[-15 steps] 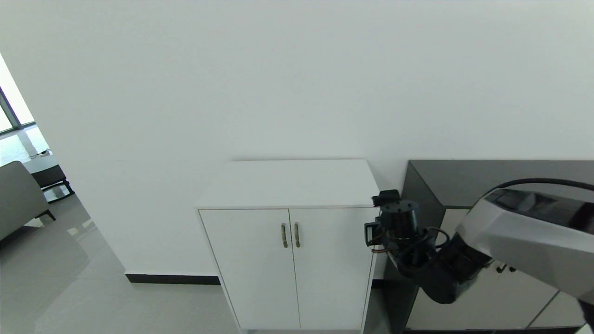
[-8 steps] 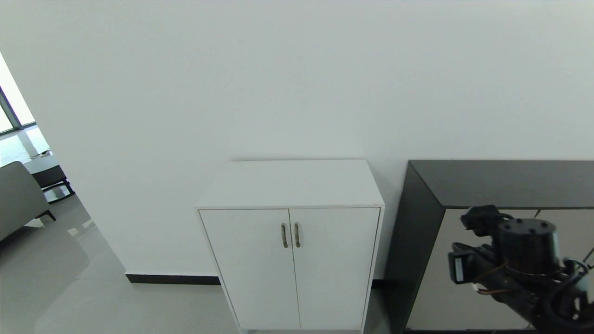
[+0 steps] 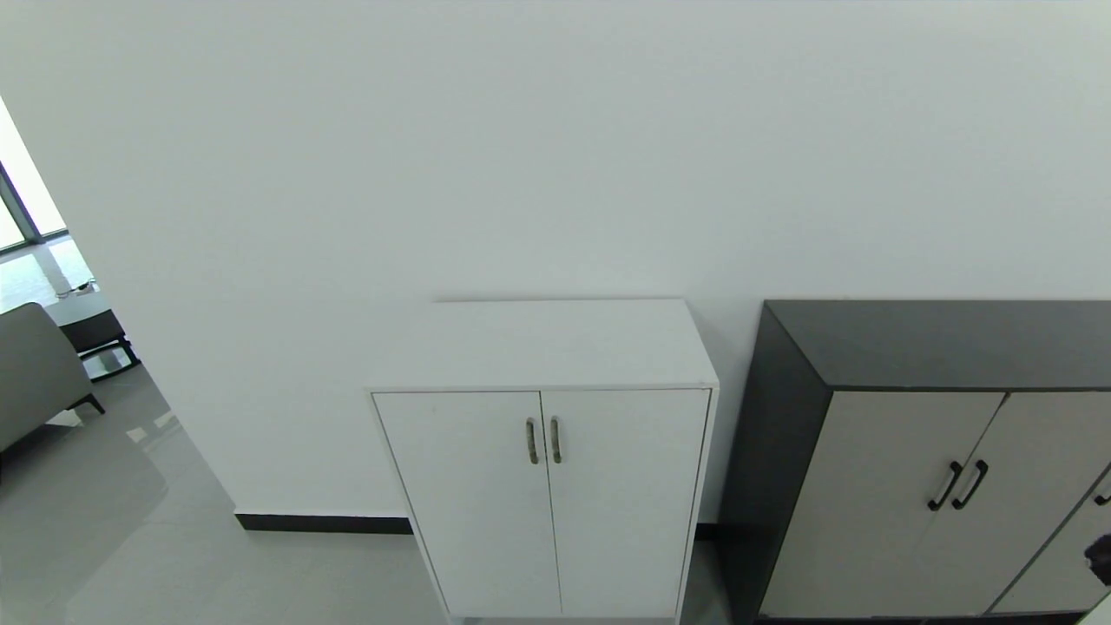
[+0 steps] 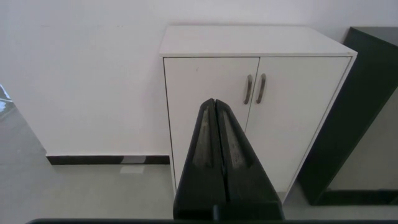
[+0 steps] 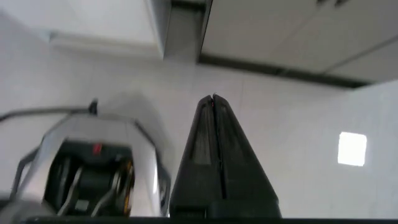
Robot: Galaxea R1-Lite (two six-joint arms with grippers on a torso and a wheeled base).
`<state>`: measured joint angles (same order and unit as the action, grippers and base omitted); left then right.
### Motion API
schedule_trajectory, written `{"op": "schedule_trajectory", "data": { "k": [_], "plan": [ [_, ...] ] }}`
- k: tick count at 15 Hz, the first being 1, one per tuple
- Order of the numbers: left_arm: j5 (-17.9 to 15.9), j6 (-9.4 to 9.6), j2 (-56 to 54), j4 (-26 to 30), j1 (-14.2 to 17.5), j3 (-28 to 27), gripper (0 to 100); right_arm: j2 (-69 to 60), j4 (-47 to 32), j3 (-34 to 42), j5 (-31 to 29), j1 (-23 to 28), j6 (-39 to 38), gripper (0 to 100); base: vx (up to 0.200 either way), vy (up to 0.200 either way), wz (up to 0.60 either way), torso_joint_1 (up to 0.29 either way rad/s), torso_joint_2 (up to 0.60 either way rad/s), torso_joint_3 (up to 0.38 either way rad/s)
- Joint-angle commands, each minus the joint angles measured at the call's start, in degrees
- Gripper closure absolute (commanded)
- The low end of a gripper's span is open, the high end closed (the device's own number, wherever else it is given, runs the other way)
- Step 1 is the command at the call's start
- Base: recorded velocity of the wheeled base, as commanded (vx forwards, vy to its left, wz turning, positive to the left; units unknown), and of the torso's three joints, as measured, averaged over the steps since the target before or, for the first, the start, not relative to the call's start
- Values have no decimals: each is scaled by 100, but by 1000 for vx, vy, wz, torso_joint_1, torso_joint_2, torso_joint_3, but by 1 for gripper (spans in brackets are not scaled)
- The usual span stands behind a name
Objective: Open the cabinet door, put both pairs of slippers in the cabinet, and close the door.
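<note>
A white two-door cabinet stands against the wall with both doors closed and two vertical metal handles at the centre seam. My left gripper is shut with nothing in it and is held out in front of the cabinet, some way back from its doors. My right gripper is shut and empty, pointing down over the pale tiled floor.
A dark cabinet with grey doors and black handles stands right beside the white one. A grey chair sits far left near a window. Open tiled floor lies before the cabinets.
My right arm has swung away from the white cabinet's right side, moving right until it has gone out of the head view. The cabinet doors stay closed.
</note>
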<state>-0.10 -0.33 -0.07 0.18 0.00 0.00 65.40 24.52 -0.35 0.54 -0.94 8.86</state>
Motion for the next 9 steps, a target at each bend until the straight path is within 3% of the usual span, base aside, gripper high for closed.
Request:
{"op": "schedule_trajectory", "data": {
  "k": [1, 4, 9],
  "plan": [
    [1, -2, 7, -1, 0, 0, 100, -1988, -1247, 35, 289, 226, 107, 100, 0, 0, 0, 0, 0, 0],
    [1, -2, 7, -1, 0, 0, 100, -3060, -2126, 18, 307, 208, 72, 100, 0, 0, 0, 0, 0, 0],
    [-8, -2, 7, -1, 0, 0, 100, -3631, -2214, -9, 166, 182, -526, 100, 0, 0, 0, 0, 0, 0]
  ]
}}
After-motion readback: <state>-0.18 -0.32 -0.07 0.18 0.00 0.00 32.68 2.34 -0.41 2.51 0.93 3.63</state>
